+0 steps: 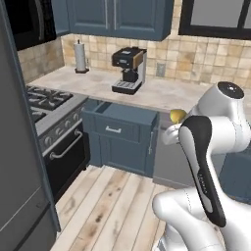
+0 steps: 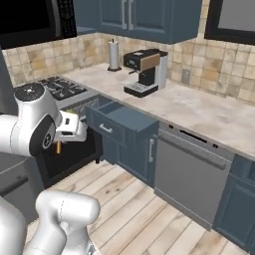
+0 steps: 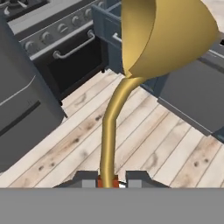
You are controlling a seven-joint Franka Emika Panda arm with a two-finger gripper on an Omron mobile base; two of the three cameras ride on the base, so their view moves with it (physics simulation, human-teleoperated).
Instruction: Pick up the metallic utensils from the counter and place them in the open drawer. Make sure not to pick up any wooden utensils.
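My gripper (image 3: 111, 180) is shut on the thin handle of a shiny golden spoon (image 3: 131, 65), one of the metallic utensils. Its round bowl points away from the hand. In the left base view the spoon's bowl (image 1: 177, 115) peeks out behind my arm, just right of the open drawer (image 1: 122, 117). From the right base view my hand (image 2: 69, 127) hangs in the air in front of the oven, left of the slate-blue open drawer (image 2: 122, 122). The drawer's corner (image 3: 109, 22) lies beyond the spoon. The counter (image 1: 157, 93) is pale marbled stone. The wooden utensils are out of view.
A coffee machine (image 1: 128, 70) and a paper towel roll (image 1: 80, 57) stand on the counter. The stove and oven (image 1: 63, 147) sit left of the drawer, a dishwasher (image 2: 191, 172) to its right. A grey fridge side (image 1: 19, 171) stands at the near left. Wooden floor lies below.
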